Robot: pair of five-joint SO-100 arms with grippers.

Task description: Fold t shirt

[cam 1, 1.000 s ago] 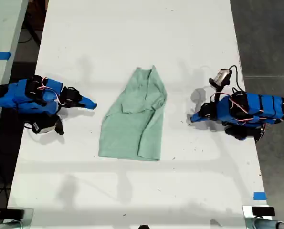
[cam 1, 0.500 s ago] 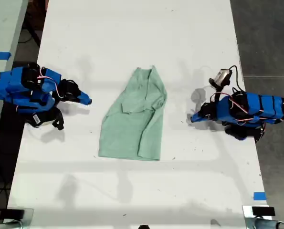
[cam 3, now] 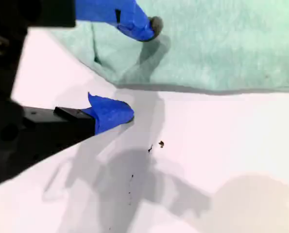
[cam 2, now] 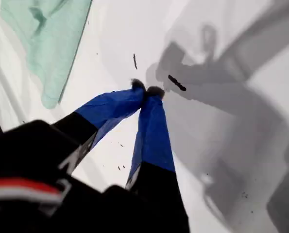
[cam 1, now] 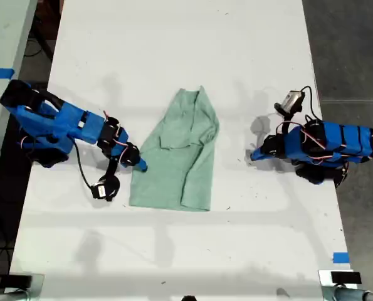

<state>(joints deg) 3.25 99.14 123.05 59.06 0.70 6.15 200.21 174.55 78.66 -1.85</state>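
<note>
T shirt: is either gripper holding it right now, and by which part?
Nothing is held. My second gripper is open, straddling the t shirt's edge, not closed on it. My first gripper is shut on nothing, over bare table.

the t shirt (cam 1: pixel 177 153) lies mid-table (cam 1: pixel 173 50), between both arms.

Our exterior view looks straight down on the whole bench (cam 1: pixel 173 50) from high up. Our two wrist views sit close over it, and all three views share the t shirt (cam 1: pixel 177 153).
</note>
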